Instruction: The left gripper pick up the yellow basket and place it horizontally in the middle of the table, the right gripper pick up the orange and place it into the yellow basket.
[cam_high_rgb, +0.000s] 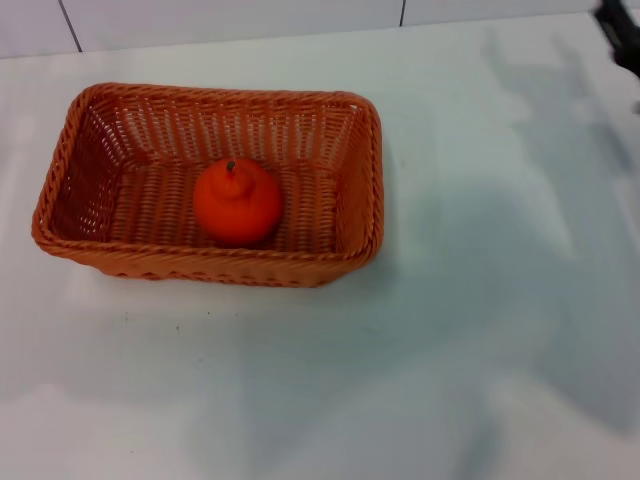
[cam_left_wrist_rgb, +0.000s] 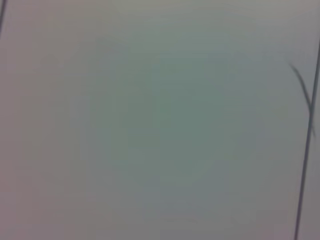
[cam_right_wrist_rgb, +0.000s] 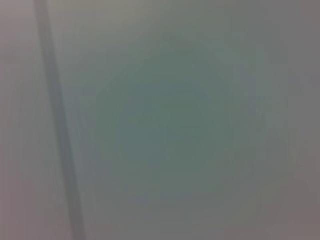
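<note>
1. We see the table, plain white and matte, filling nearly the whole head view; a pale wall with dark seams runs along its far edge.

2. On the left half of that surface sits the basket, orange-brown wicker with a braided rim and sloping sides. It rests flat on its base, long side running left to right, open side up, and nothing grips it.

3. Inside the basket lies the orange, upright on the woven floor near the middle and slightly toward the front wall, its knobby top and short dark stem pointing up. It touches the floor; we see space between it and the left and right walls, but none between it and the front wall.

4. At the far right top corner of the head view a dark sliver of the right gripper juts in, well apart from both basket and fruit, across the open tabletop. We cannot tell whether it is clenched or released, since only an edge shows.

5. We find no trace of the left gripper in the head view, and both wrist views give only a blurred pale surface crossed by a thin dark line, so its state is unknown to us.
</note>
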